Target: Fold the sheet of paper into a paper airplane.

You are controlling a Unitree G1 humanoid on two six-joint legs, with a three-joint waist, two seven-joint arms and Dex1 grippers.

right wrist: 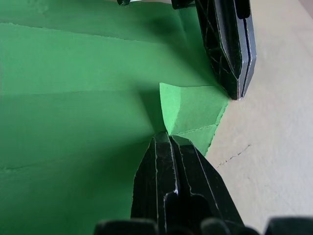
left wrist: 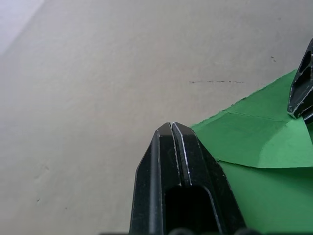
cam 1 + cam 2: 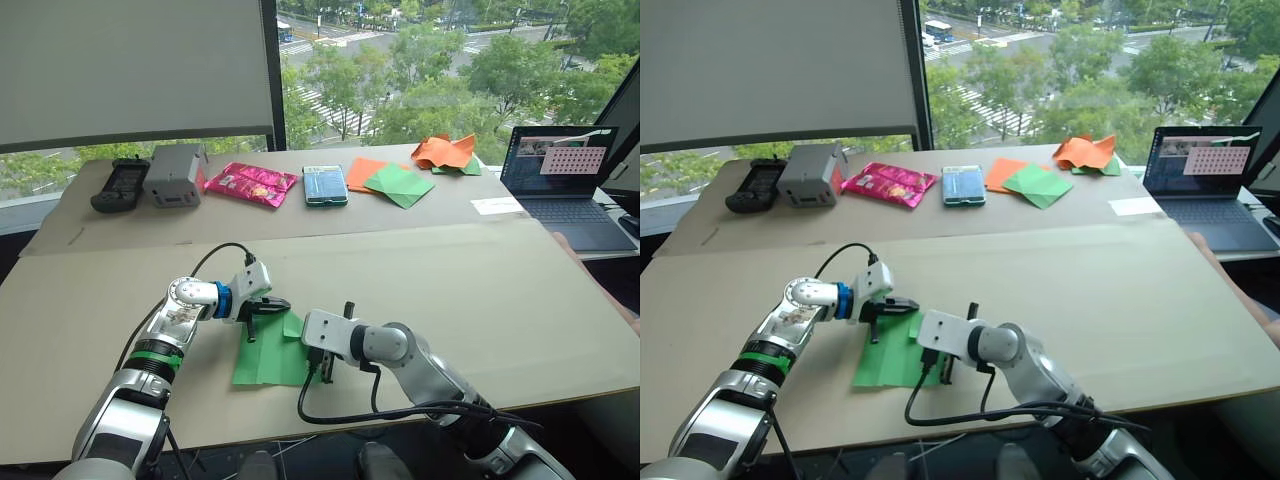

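The sheet of paper [image 3: 265,360] lies flat on the cardboard tabletop near the front edge, bright green with crease lines. Its far right corner is folded over into a small flap [image 1: 193,110]. My left gripper [image 2: 172,127] is shut, and its tip rests on the cardboard just off that folded corner. My right gripper [image 1: 168,138] is shut too, its tip pressing down on the paper at the base of the flap. The two tips sit close together, a little apart. Nothing is held between the fingers of either one.
Along the back of the table lie a black controller [image 3: 120,184], a grey box [image 3: 175,173], a pink packet [image 3: 251,184], a blue-green packet [image 3: 325,185], flat orange and green sheets [image 3: 392,180] and crumpled orange paper [image 3: 445,151]. A laptop [image 3: 565,175] stands at the back right.
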